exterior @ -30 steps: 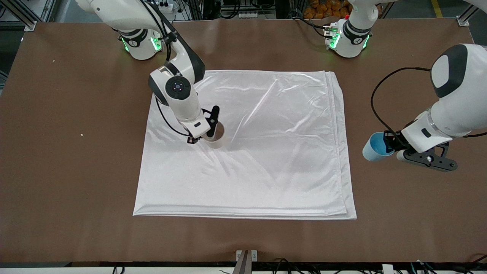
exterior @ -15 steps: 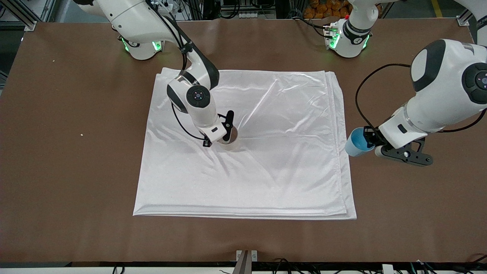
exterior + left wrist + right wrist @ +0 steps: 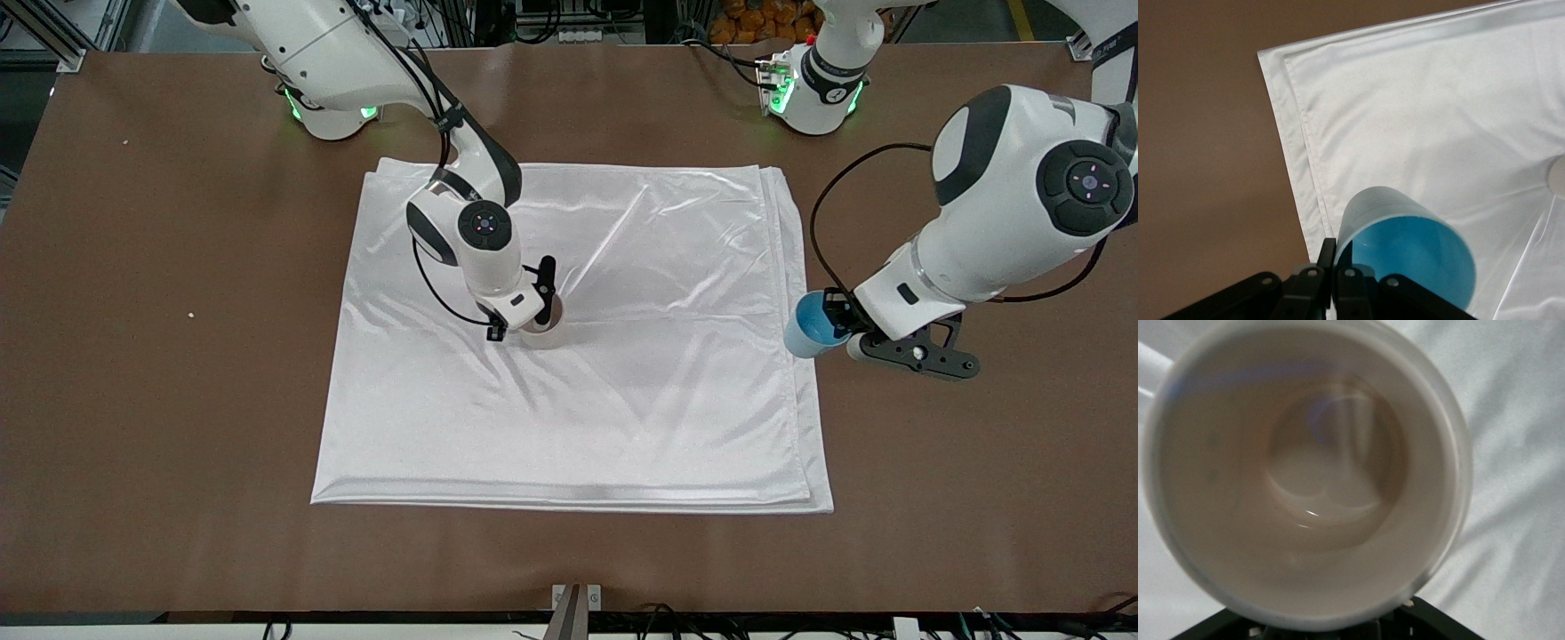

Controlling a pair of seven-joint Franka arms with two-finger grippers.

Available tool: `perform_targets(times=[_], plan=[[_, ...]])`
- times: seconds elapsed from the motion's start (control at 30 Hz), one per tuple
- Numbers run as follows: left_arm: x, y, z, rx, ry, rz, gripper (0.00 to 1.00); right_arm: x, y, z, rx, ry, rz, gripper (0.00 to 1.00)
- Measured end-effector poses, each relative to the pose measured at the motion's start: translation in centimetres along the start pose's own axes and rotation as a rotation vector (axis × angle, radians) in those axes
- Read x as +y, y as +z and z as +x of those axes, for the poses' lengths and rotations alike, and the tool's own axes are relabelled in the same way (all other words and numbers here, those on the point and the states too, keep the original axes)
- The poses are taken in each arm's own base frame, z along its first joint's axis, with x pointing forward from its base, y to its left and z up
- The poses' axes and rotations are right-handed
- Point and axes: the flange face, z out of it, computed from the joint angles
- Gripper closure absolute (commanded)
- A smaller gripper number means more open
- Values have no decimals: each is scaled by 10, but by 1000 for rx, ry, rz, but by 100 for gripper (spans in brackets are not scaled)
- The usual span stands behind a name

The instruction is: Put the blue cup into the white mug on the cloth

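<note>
The white cloth [image 3: 622,391] lies spread in the middle of the table. My right gripper [image 3: 540,313] is shut on the white mug [image 3: 546,331], low over the cloth near its middle; I cannot tell whether the mug touches the fabric. In the right wrist view the mug's beige inside [image 3: 1305,467] fills the picture, with the cloth [image 3: 1518,420] around it. My left gripper [image 3: 837,324] is shut on the rim wall of the blue cup [image 3: 805,327], tilted over the cloth's edge at the left arm's end. In the left wrist view the blue cup [image 3: 1405,250] hangs from my gripper [image 3: 1336,252] above the cloth's side edge.
Bare brown table [image 3: 160,427] surrounds the cloth on all sides. A small pale speck [image 3: 190,314] lies on it toward the right arm's end. A metal bracket [image 3: 576,597] sits at the table edge nearest the camera.
My right gripper has carried the mug across the cloth toward its middle. My left gripper has brought the blue cup from over bare table to over the cloth's edge.
</note>
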Motion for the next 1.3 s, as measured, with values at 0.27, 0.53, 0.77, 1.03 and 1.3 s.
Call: perform_targets(times=[0.27,0.53,0.77,1.03,1.3], plan=[[0,1,0,-5,0,0,100,-5,7,7,4,-15,-2,69],[1,1,-1,-9,2,0,100,-1,5,7,2,-18,-18,34],[3,1,-1,-9,5,-1,100,15,-5,0,11,6,-39,0],[22,2,-2,-10,-7,-3,100,35,-49,-21,-31,50,-41,0],[70,4,-8,-20,-98,-9,100,50,-136,-58,-75,116,-51,0]])
